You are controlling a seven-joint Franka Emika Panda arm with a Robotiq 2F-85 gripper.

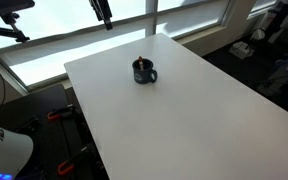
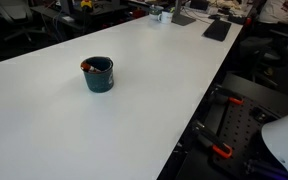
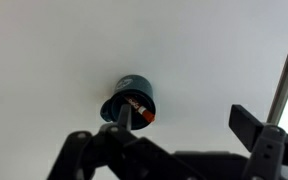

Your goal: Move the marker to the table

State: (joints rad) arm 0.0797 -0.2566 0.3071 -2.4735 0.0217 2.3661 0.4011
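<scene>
The marker (image 3: 139,109) stands inside the mug (image 3: 131,84) on the table (image 3: 64,50); the pincer (image 3: 162,135) hangs above, spread wide.

Exteriors oblique; wrist overhead, seemingly; all share table (image 1: 204,110).

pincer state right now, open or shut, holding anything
pincer: open, holding nothing; the marker stands in the mug, untouched.
</scene>
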